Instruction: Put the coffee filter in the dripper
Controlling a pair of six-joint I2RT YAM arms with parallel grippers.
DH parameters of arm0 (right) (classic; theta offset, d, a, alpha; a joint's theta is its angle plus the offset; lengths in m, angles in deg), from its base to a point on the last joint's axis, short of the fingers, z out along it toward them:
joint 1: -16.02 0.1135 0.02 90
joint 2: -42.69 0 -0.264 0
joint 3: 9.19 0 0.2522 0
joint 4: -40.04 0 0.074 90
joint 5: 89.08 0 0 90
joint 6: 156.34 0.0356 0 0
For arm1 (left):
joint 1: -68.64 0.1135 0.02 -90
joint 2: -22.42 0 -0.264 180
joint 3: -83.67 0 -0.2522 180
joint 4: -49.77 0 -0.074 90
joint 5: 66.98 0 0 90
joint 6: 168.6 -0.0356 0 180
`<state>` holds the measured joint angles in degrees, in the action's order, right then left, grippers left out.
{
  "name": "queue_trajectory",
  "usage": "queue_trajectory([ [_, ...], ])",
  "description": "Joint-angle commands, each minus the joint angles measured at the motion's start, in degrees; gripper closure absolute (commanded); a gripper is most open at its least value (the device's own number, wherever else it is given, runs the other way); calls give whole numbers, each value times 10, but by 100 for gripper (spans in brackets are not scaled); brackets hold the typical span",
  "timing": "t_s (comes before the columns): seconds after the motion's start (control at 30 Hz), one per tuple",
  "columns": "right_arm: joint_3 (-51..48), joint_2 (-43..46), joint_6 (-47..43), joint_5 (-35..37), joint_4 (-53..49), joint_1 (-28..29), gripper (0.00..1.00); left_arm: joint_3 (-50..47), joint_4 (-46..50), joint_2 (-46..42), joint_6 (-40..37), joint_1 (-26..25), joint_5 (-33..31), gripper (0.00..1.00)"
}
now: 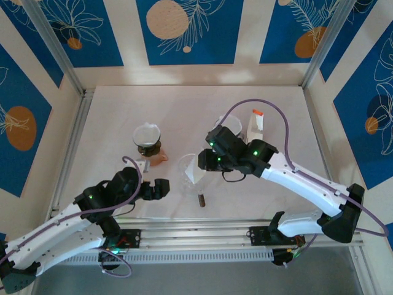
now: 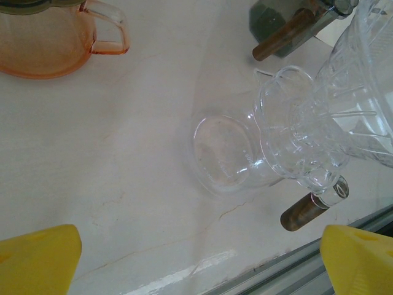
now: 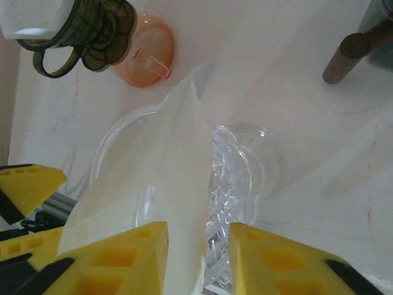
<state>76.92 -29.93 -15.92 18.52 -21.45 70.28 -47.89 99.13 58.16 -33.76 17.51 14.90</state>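
Top external, reading left to right: my left tool [image 1: 163, 188] hangs low over the desk [image 1: 123, 110] with its jaws fully spread, holding nothing, just left of the clear glass dripper [image 1: 186, 178]. Behind it the orange carafe [image 1: 158, 157] stands well clear, so I can ignore it.

The dripper sits near the front edge, its wooden handle [image 1: 201, 200] pointing toward me. From the left wrist view it looks upright rather than tipped, though the glass makes that hard to judge.

The coffee filter [image 1: 198, 170] is between the fingers of my right tool [image 1: 207, 162], which is still closing on the paper. Its folded tip hangs over the dripper's mouth, and I cannot tell whether it touches the glass.

- I would aim the tip at the centre of the cone and lower it slowly, watching the right wrist view.
- I would hold the grip until the paper rests against the ribs, because a filter let go early will flop over the rim.
- If the glass shifts, I would close the left tool gently on the handle to steady it.
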Motion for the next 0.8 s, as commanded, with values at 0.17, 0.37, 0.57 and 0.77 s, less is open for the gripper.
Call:
queue_trajectory([
  [0.17,88,-52,-52,17,-102,-1,97,33,1,-2,-6,7,3,0],
  [0.37,179,-117,-108,30,-198,2,100,61,-16,13,-12,29,46,0],
  [0.57,238,-186,-143,47,-245,23,100,73,-80,46,-13,70,136,0],
  [0.77,296,-253,-159,113,-288,55,100,75,-130,70,-8,97,177,0],
])
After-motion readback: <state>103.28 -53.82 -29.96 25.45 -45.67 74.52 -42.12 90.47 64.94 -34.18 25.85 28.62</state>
